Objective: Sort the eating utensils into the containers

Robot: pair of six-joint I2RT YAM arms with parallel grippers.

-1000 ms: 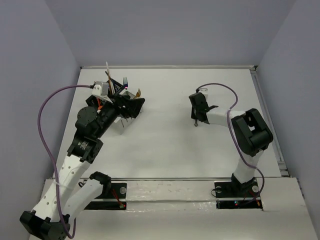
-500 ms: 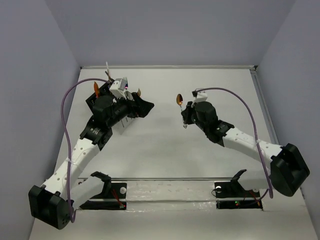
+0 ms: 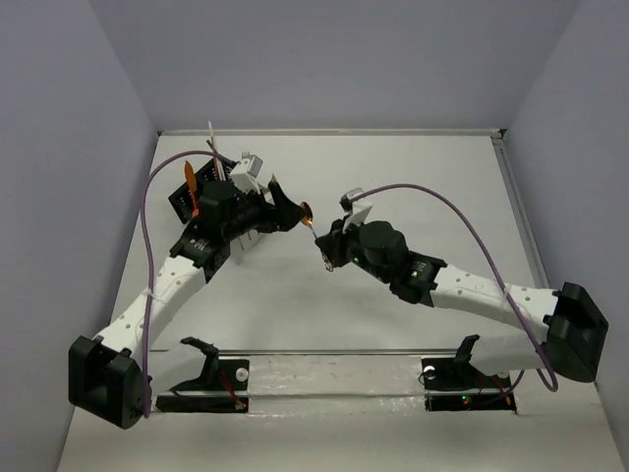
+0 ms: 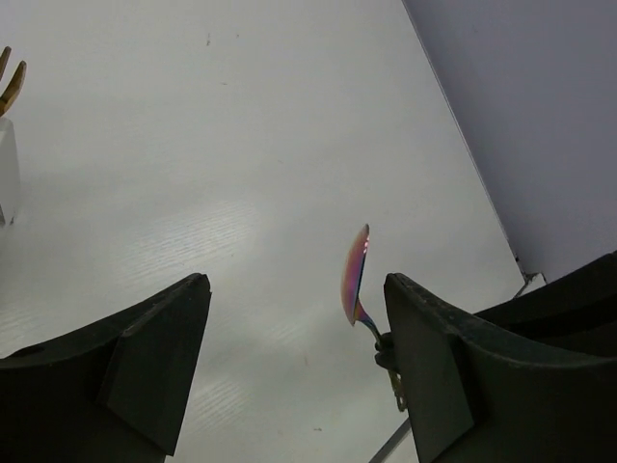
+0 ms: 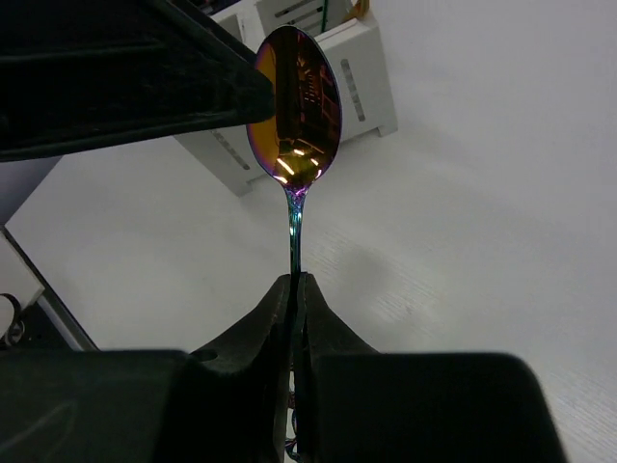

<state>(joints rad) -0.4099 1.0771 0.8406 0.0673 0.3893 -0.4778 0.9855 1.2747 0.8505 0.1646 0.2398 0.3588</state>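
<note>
Spoon (image 3: pixel 308 216) held in the air over the middle of the counter (image 3: pixel 413 167), just to the right of the white caddy (image 3: pixel 257 234) and not touching the surface. Right claw (image 3: pixel 326 252) pressed together on the middle of the handle, pinching it. The spoon's long axis runs out of that claw, bowl at the free end, slanting toward the counter's far-left corner and the left arm. Left claw (image 3: pixel 291 211) spread wide. In its wrist view the bowl (image 4: pixel 355 280) shows edge-on in the gap between the two dark fingers (image 4: pixel 145 376), close to one of them and well off the other. Contact cannot be told; none is evident. The left arm is plainly the nearer to both containers, with the black caddy (image 3: pixel 187 205) behind it near the far-left corner, an orange utensil (image 3: pixel 189 182) standing in it. Judgement: a hand-over, in which the left claw needs the bowl or neck centred between its fingers before closing, or the thin edge may slip. Appearance: slim, polished, iridescent. In the right wrist view the bowl (image 5: pixel 294 106) is gold-orange with a violet rim and the neck teal to purple. It mirrors its surroundings and looks slick.
</note>
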